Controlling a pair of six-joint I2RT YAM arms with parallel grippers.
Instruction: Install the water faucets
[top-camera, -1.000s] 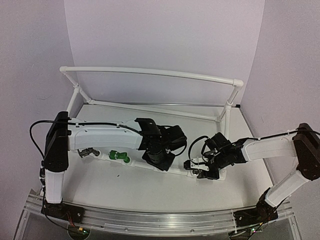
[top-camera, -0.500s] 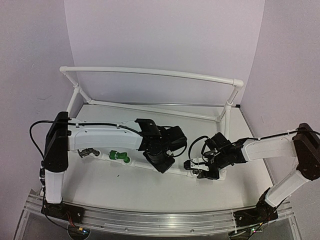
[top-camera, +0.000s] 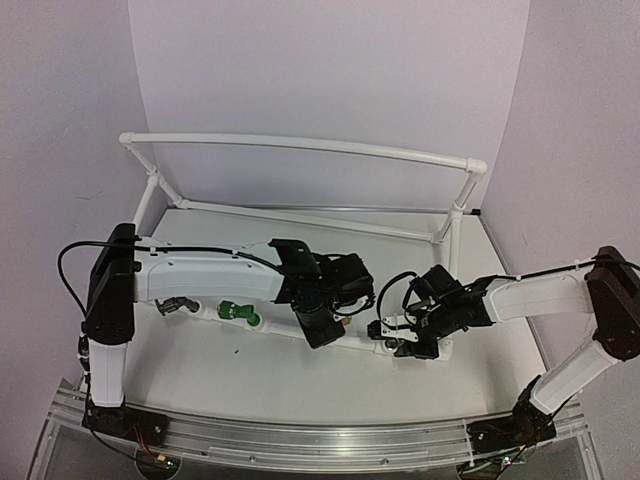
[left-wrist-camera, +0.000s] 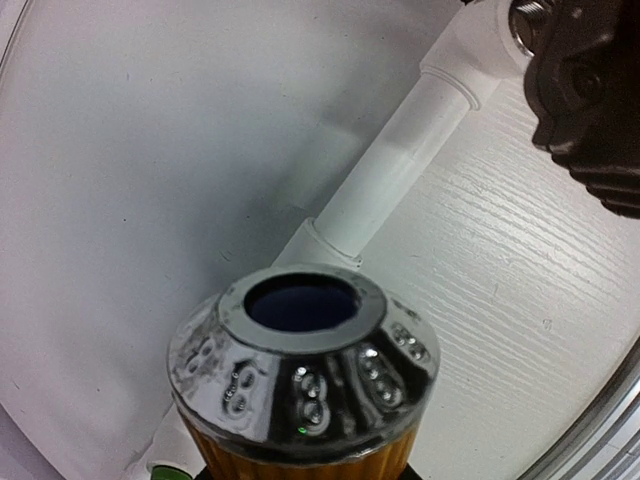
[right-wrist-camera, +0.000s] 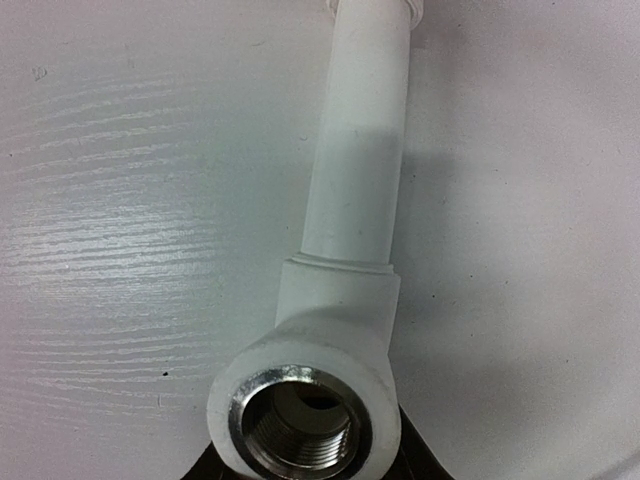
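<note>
My left gripper (top-camera: 325, 322) is shut on the brass-gold faucet (top-camera: 343, 310) and holds it over the front pipe of the white frame (top-camera: 280, 330). In the left wrist view the faucet (left-wrist-camera: 300, 380) fills the bottom, its chrome spout end facing the camera; my own fingers are hidden. The pipe (left-wrist-camera: 400, 170) runs beyond it. My right gripper (top-camera: 402, 338) is shut on the pipe's right end fitting, a white elbow with a threaded metal socket (right-wrist-camera: 300, 415); dark fingers (right-wrist-camera: 215, 468) flank it. The green faucet (top-camera: 238, 313) and the dark grey faucet (top-camera: 175, 305) sit on the pipe to the left.
The tall white pipe frame's top bar (top-camera: 300, 146) and posts (top-camera: 455, 215) stand behind the arms. The right gripper body (left-wrist-camera: 590, 100) shows at the top right of the left wrist view. An aluminium rail (top-camera: 300, 440) runs along the near edge.
My left gripper has shifted slightly toward the near side and right with the brass faucet. The right arm has not moved.
</note>
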